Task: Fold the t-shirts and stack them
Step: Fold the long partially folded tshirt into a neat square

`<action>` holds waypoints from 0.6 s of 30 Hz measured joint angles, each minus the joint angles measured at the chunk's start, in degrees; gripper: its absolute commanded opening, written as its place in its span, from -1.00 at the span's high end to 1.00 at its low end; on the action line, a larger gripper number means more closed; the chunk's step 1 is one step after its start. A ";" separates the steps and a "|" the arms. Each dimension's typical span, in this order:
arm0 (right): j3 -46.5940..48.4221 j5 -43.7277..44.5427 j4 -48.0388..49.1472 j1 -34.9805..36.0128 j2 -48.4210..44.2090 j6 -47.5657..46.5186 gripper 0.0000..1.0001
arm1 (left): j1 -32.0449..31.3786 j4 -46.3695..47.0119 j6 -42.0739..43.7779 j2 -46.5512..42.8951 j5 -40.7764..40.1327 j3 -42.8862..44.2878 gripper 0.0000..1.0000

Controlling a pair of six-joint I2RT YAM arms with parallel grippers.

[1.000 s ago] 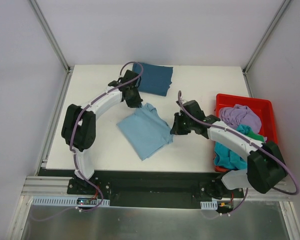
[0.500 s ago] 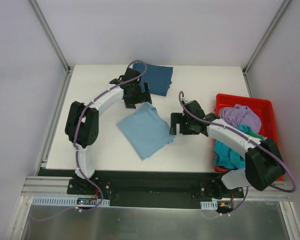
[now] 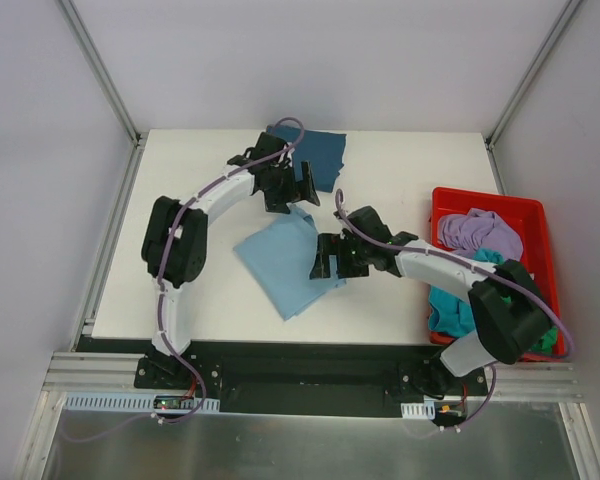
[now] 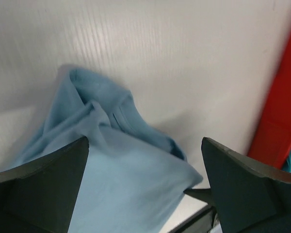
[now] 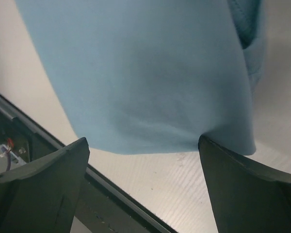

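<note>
Approx 1 done: dark teal tee (image 3: 320, 155) lies folded at far side of counter (image 3: 410, 170), light-blue tee (image 3: 280, 268) mid-counter looks part-folded, left hand (image 3: 305, 187) & right hand (image 3: 329, 258) both spread apart, empty, over it, other tees (image 3: 480, 232) sit in red bin (image 3: 490, 203).

The left arm is seen arched out from its base and curled rightward at the far side, the left hand (image 3: 302, 188) being turned to the right with its fingers (image 4: 43, 184) spread wide apart. The right arm is stretched low toward the left, and the right hand (image 3: 325, 262) is pointed leftward and downward, its fingers (image 5: 39, 189) likewise parted wide.
</note>
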 measured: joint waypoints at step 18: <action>5.51 -1.03 1.07 -12.09 12.52 0.24 -0.93 | 1.68 7.56 -2.16 1.01 -6.21 -11.65 -0.98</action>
